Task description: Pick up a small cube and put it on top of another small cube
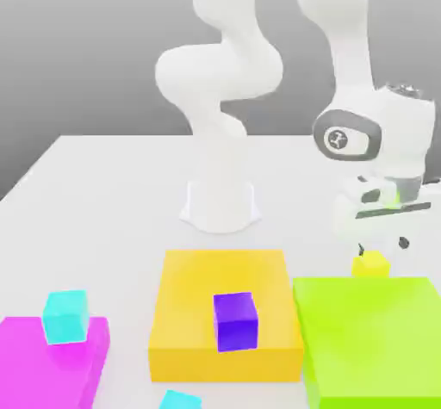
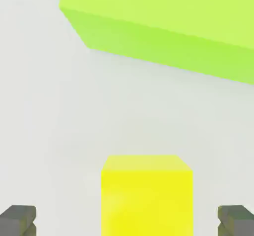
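The open hand (image 2: 127, 220) sits around the little yellow cube (image 2: 147, 193), which looks hard and light, so pinch its flat sides.

White table (image 1: 112, 183), plain grey backdrop (image 1: 86, 46)

Four small cubes (image 1: 66, 316) (one yellow), three big blocks (image 1: 226, 325).

Simulated tabletop (image 1: 103, 183); flat colours, blank grey backdrop
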### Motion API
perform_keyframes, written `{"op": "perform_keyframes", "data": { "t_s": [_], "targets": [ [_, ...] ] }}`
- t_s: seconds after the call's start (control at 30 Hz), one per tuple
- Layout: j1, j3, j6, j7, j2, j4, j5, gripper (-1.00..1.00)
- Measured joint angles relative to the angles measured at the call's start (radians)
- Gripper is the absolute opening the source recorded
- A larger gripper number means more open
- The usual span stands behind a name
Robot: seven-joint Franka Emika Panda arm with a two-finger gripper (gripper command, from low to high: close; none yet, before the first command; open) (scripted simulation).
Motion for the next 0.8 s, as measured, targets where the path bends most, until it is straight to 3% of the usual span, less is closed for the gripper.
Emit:
{"op": "perform_keyframes", "data": {
  "t_s": [0.2,0.23,0.5,0.8],
  "targets": [
    [0.186,-0.232,0.074,0.138,0.104,0.027,-0.185,0.00],
    [0.219,-0.270,0.087,0.153,0.120,0.030,-0.206,-1.00],
    [0.206,-0.254,0.083,0.146,0.113,0.029,-0.196,-1.00],
    [0.003,0.025,-0.019,-0.083,-0.042,-0.013,0.113,-1.00]
  ]
}}
